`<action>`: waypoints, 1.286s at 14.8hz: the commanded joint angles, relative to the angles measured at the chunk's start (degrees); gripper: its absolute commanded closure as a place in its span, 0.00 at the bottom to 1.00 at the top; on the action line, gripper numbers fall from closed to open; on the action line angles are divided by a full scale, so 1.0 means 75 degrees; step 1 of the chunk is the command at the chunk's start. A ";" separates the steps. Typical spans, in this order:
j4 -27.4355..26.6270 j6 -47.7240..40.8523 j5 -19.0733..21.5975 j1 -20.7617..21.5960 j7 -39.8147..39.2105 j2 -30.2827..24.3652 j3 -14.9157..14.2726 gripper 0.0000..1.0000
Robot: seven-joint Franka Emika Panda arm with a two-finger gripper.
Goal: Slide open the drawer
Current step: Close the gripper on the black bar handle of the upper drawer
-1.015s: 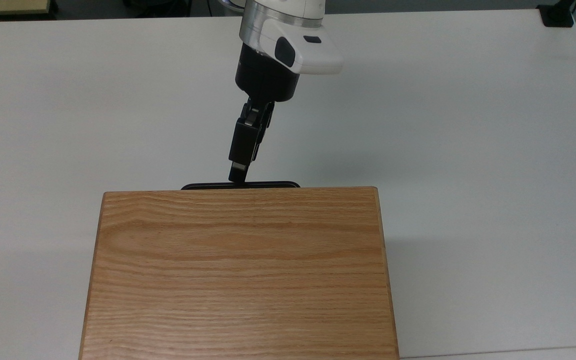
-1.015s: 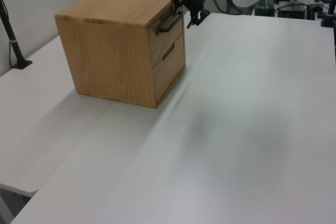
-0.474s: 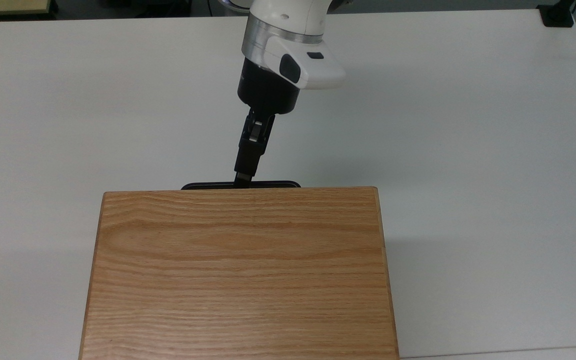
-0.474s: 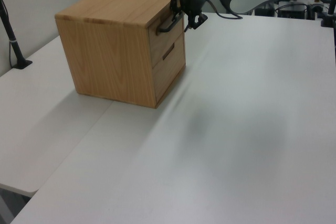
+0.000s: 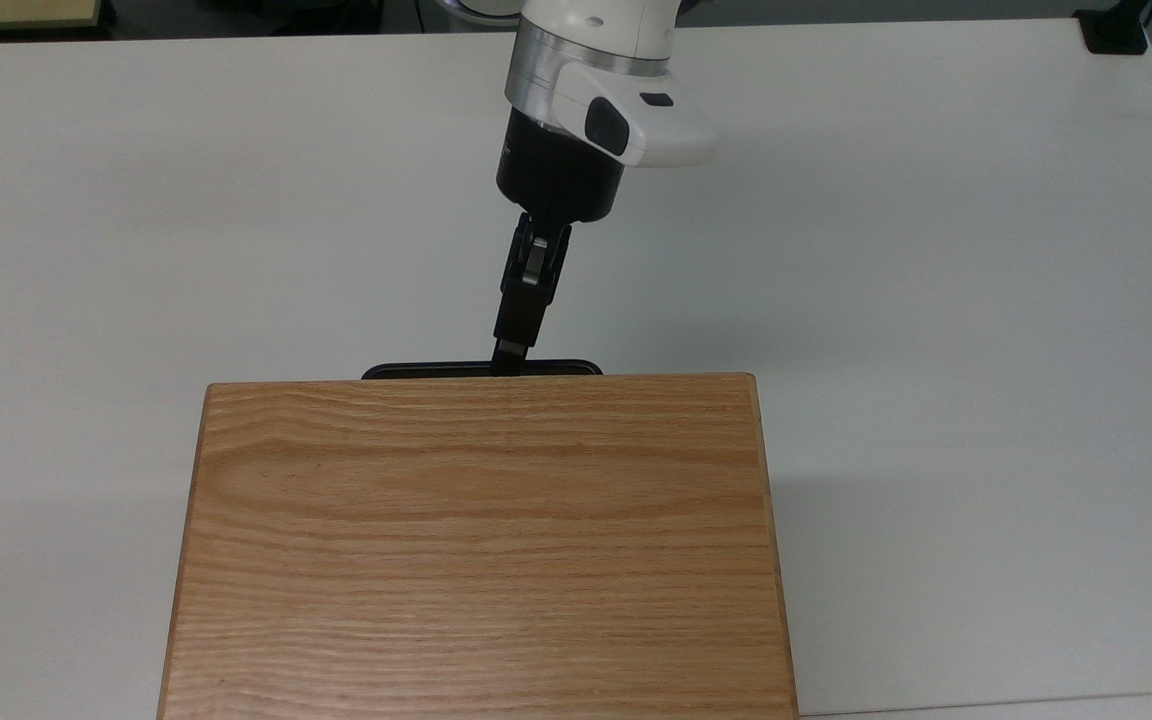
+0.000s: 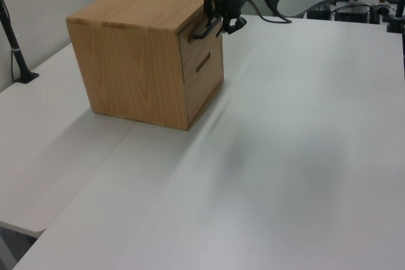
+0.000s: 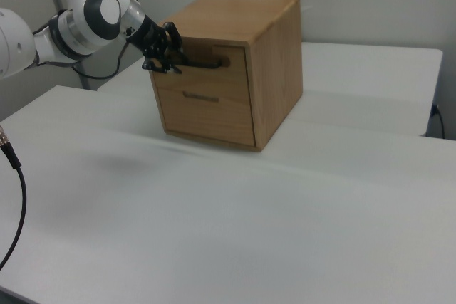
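Note:
The drawer is the upper one in an oak cabinet, and its front sits flush with the cabinet face. Its slim black bar handle juts out just past the cabinet's top edge in the top view. My gripper reaches the handle a little to the right of its middle there. In the left view the gripper is at the handle, open, with one finger above the bar and one below. The right view has the gripper at the left end of the handle.
A second drawer with a recessed slot lies below the first. The cabinet stands on a wide white table. A black clamp sits at the table's far right corner in the top view, and a black post stands at the left view's left.
My gripper has moved a little toward the top view's right. The drawer has not moved.

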 commanded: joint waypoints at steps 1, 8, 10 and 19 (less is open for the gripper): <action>-0.0312 0.0044 -0.0109 0.0096 0.0014 -0.0084 -0.0049 0.62; -0.0253 0.0465 -0.0273 0.0084 0.0084 0.0197 -0.0142 0.69; -0.0253 0.0466 -0.0262 0.0096 0.0107 0.0232 -0.0178 0.73; -0.1200 0.0395 -0.0226 0.0318 0.0786 -0.0540 -0.0154 0.80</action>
